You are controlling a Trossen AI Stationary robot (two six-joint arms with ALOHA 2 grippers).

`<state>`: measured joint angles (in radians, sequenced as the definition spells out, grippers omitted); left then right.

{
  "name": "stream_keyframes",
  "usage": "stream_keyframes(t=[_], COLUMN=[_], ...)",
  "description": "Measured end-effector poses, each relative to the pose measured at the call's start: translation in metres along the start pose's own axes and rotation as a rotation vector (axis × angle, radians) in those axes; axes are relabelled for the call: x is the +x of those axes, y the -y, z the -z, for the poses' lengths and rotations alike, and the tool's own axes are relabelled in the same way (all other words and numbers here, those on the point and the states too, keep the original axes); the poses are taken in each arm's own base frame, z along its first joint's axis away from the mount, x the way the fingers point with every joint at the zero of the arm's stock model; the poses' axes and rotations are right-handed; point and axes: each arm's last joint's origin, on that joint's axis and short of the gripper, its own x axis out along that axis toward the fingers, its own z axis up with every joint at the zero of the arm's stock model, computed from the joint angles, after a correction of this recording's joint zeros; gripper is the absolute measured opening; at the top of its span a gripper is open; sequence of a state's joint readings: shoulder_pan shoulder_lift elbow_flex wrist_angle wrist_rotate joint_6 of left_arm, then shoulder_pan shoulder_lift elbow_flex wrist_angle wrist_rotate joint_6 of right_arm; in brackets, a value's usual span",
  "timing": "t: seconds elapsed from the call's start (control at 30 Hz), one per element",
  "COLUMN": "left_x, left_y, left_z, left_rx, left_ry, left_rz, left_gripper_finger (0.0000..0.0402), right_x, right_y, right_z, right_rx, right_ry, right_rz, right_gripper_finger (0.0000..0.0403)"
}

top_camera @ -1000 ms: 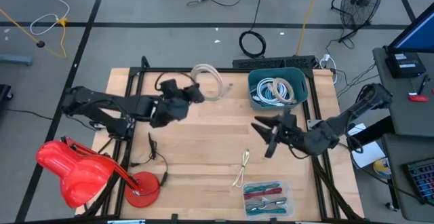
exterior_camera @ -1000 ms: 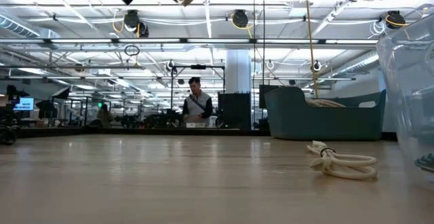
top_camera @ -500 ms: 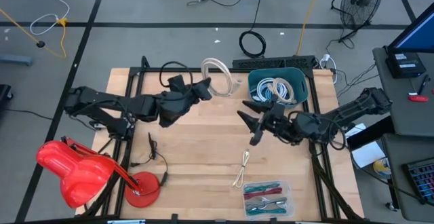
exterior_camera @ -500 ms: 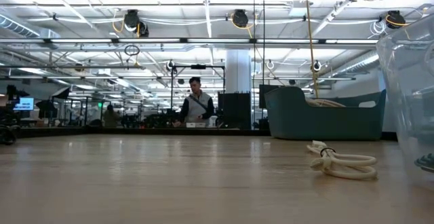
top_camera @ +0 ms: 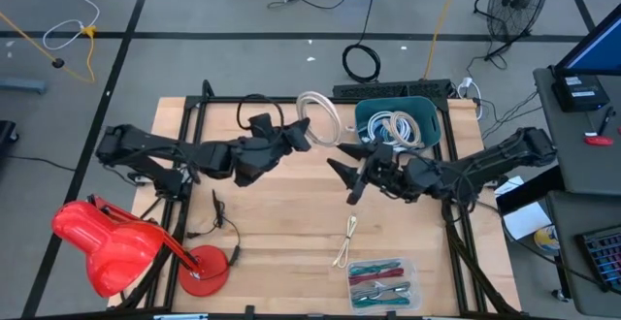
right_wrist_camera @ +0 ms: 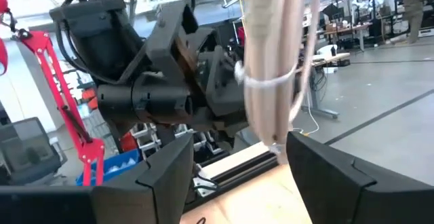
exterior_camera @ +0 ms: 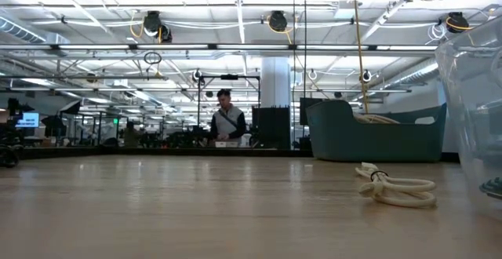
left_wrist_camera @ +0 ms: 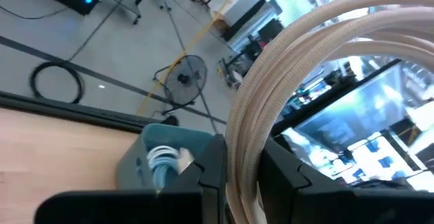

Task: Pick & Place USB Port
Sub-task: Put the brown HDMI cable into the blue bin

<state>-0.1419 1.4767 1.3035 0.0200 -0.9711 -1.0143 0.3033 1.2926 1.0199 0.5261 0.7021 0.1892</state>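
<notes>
High view gives us the left gripper (top_camera: 303, 136) clamped on a coiled white cable (top_camera: 319, 116), lifted above the wooden table (top_camera: 281, 223) beside the teal bin (top_camera: 427, 116). Facing it, our right gripper (top_camera: 340, 175) has its fingers spread, nothing between them. A second cable (top_camera: 345, 241) lies on the wood by a clear tray (top_camera: 382, 282). Low down, we see a person (exterior_camera: 227, 125) standing in the room behind.

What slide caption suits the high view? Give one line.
Left gripper holds coiled white cable aloft; open right gripper approaches beside teal bin.
</notes>
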Motion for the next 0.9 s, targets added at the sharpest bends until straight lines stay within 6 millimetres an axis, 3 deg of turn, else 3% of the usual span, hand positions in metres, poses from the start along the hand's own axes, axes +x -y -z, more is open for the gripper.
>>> stream_keyframes(t=[0.17,0.43,0.9], left_x=[0.006,0.005,-0.004], left_y=[-0.002,-0.001,0.004], left_z=[0.012,0.016,0.017], left_rx=[0.009,0.01,0.032], left_ry=[-0.031,-0.047,-0.061], left_rz=[0.002,0.013,0.051], left_gripper_finger=[0.0054,0.0054,0.0054], right_x=[0.0,0.0,-0.001], right_y=[0.0,-0.001,-0.003], right_z=[0.001,-0.003,-0.004], right_rx=[-0.003,-0.016,-0.009], right_ry=[-0.001,0.029,0.034], right_rz=[0.001,-0.007,-0.015], right_gripper_finger=[0.0227,0.0218,0.0084])
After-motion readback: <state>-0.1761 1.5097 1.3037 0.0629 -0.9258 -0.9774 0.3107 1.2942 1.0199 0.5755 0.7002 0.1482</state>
